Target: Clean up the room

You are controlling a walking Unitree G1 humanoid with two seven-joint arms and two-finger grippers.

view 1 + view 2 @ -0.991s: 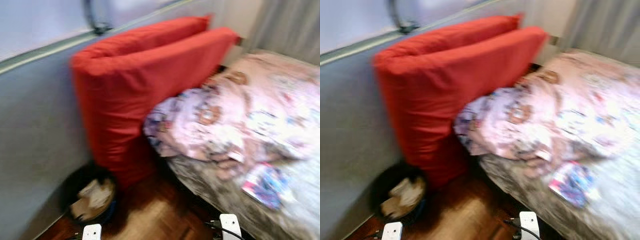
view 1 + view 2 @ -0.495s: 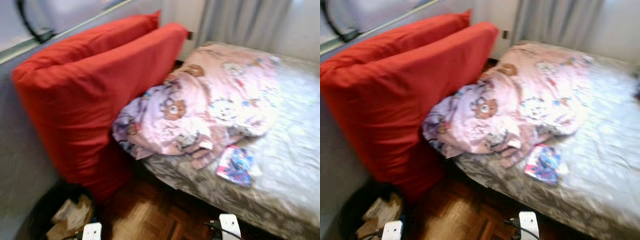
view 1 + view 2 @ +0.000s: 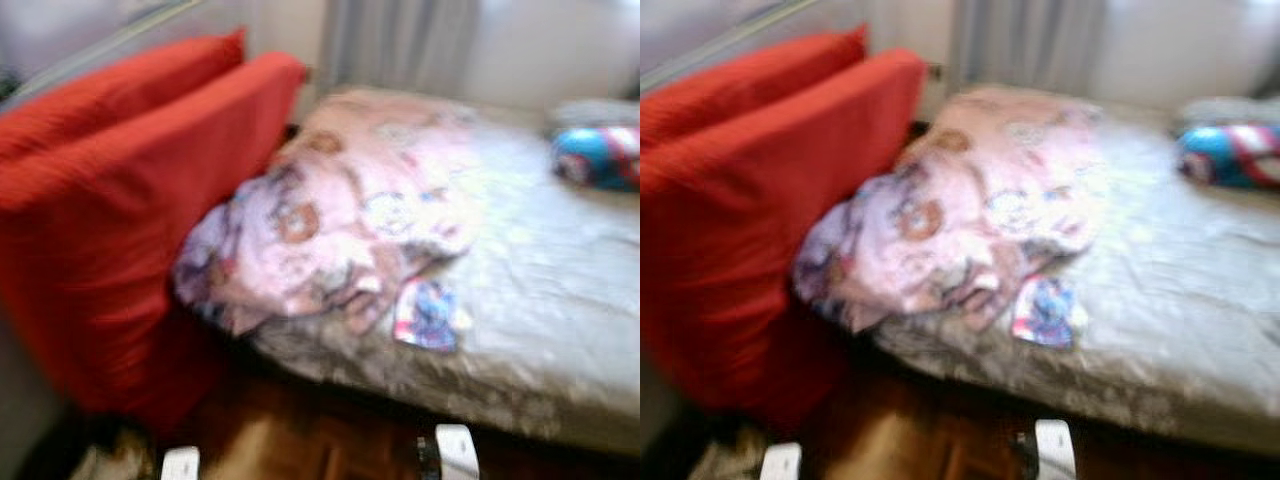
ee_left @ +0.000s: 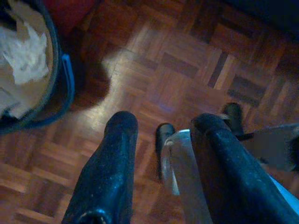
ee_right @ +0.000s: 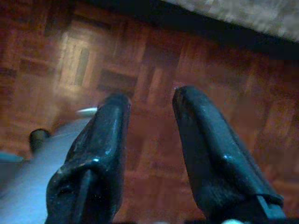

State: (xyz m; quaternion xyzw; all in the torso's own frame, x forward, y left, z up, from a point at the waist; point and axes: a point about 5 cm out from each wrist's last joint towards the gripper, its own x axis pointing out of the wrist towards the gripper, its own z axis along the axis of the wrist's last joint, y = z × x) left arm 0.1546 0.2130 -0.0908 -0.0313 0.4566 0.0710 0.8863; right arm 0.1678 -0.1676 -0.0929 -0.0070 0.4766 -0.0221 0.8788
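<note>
1. Heads up, your head views are blurry, but you can still make out a bed (image 3: 560, 330) with a grey sheet taking up the middle and right side
2. There's a crumpled pink cartoon-print duvet (image 3: 340, 225) bunched up at the bed's left edge, leaning right against one big red folded mattress that stands upright along the wall
3. Small colourful packet (image 3: 425, 315) lies on the sheet near the bed's front edge, just beside the duvet's lower end
4. Over at the bed's far right edge you've got a blue and red bundle (image 3: 595, 160), too smeared to name
5. Your left gripper (image 4: 161, 128) hangs low over the parquet floor (image 4: 196, 60), fingers parted, nothing between them; a dark bin (image 4: 56, 88) with crumpled paper sits close by
6. Right gripper (image 5: 149, 105) is the same deal, fingers apart and empty above the parquet, near the bed's edge
</note>
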